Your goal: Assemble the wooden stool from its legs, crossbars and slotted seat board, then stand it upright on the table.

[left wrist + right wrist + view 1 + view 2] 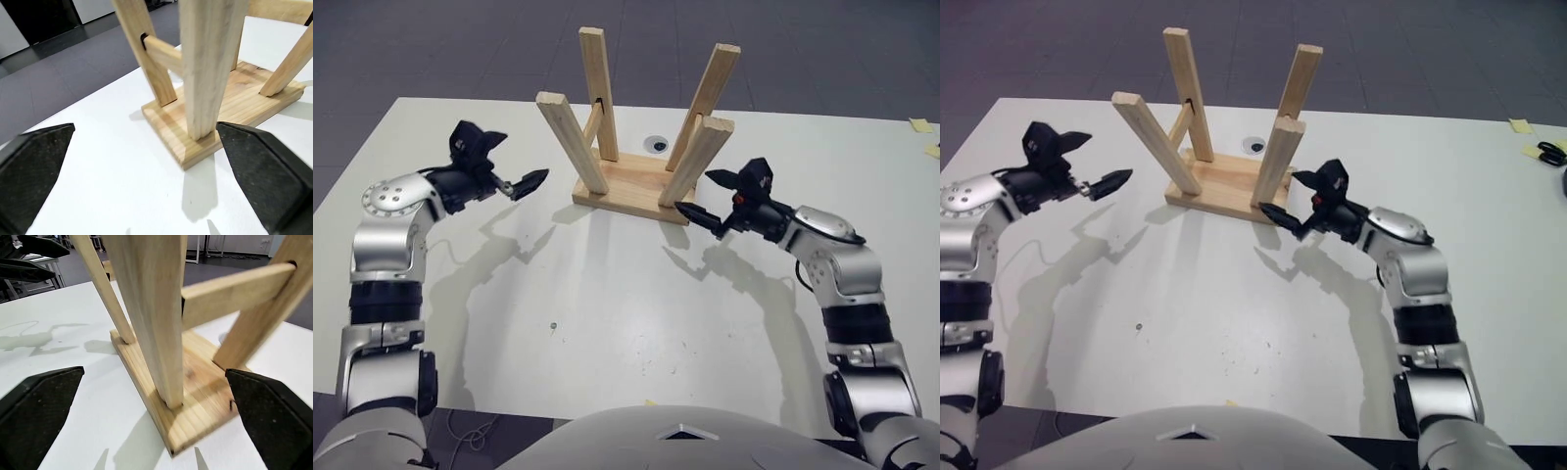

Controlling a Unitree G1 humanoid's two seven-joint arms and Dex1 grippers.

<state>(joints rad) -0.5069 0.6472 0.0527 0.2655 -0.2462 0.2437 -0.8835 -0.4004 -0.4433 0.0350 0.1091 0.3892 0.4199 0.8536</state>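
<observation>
Left gripper [527,182]: my jaws released, empty, left of centre, apart from stool [636,147]. Right gripper [707,196]: my jaws released, empty, right of centre, just beside seat board [625,188] corner and nearest leg [697,157]; contact I cannot tell. Stool upper centre, upside down: seat board flat on white counter [607,323], four legs up, crossbar [164,51] slotted into a leg.

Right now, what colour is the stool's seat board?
The seat board is pale natural wood with visible grain, and it shows best in the left wrist view.
</observation>
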